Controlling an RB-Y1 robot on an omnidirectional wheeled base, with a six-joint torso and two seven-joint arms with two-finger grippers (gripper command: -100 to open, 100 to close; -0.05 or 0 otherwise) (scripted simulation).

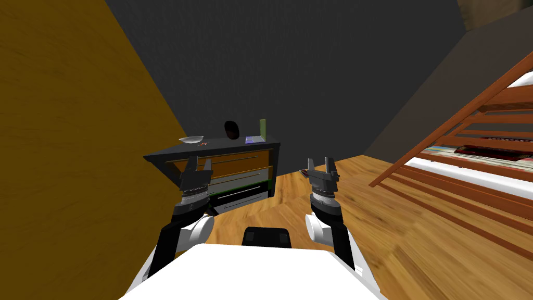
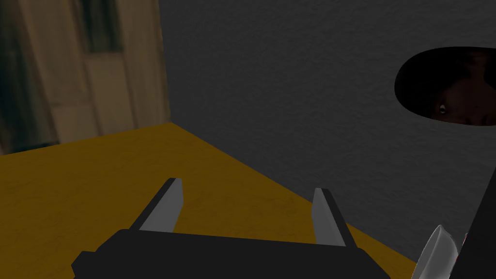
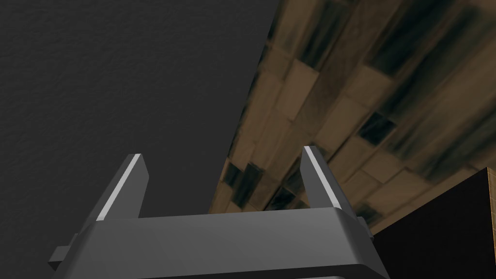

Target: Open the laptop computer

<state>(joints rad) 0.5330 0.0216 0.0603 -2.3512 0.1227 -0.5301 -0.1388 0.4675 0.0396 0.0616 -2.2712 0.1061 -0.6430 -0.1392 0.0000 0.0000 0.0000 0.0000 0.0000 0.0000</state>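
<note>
**Figure.** Approach stage of the laptop task, from the head and both wrist cameras.

**Scene.**
- The laptop (image 1: 256, 136) sits at the right end of the dresser's (image 1: 218, 152) dark top, close to the grey wall.
- Its greenish lid appears to stand nearly upright over a pale purple base, so it may already be open. It is too small here to be sure.
- On the same top, to the laptop's left, are a dark oval object (image 1: 231, 130) and, further left, a white bowl (image 1: 191, 139).
- The dresser shows 4 drawer fronts toward the robot.
- A wooden bed frame (image 1: 458, 135) stands along the right of the room.

**Grippers.**
- The left gripper (image 1: 200, 165) is raised before the dresser's left part, short of the top. Its 2 fingers stand wide apart and hold nothing.
- The right gripper (image 1: 320, 166) is raised over the wooden floor (image 1: 291, 208), to the right of the dresser. Its fingers are likewise spread wide and empty.

**Step in hand (judged).** The robot is getting within reach. The laptop is well apart from both grippers.

**Next move (judged).**
- Bring the base closer, toward the dresser's right end, and check the lid's angle from near.
- If the lid proves shut or only partly raised, 1 finger must catch its front edge and lift.
- The lift should not drag the laptop's base toward the edge of the dresser top.
</note>
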